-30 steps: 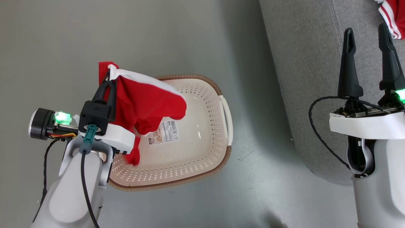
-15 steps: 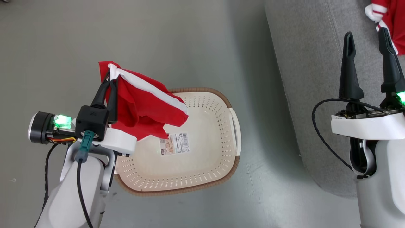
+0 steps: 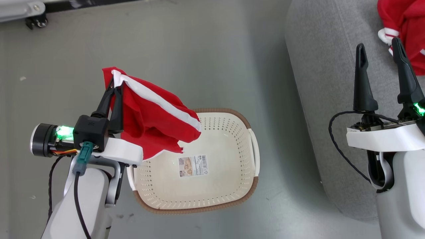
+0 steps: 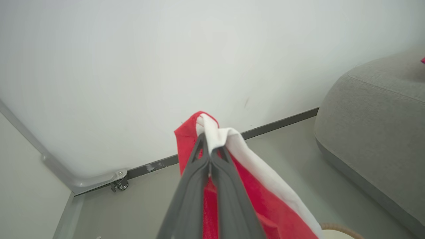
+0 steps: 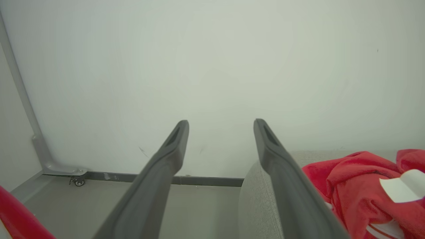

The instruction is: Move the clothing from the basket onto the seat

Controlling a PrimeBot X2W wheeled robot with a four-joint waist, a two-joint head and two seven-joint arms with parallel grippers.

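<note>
Clothing (image 3: 156,116) is in two places, so I work from the biggest thing down. The seat (image 3: 318,99), light-grey woven fabric, runs off the right and top edges of my head view, so I cannot see its full extent. The basket (image 3: 247,121) stands on the floor (image 3: 199,49) to the left of the seat, apart from it. Its perforated bottom is open to view, and its far-left corner is hidden behind the red shorts.

The red top (image 3: 406,20) lies on the seat at the upper right, cut off by the frame. I cannot tell whether my right finger touches its white-striped cuff. The red shorts (image 3: 166,122), white stripe showing, hang in the air over the basket's left rim. The left gripper (image 3: 114,87) pinches one edge of them, its fingers pressed together on the cloth. The right gripper (image 3: 377,44) stands over the seat with its fingers spread wide.

The sticker (image 3: 193,166) on the basket's bottom carries a barcode and a small picture, but its print is too small for me to read.
</note>
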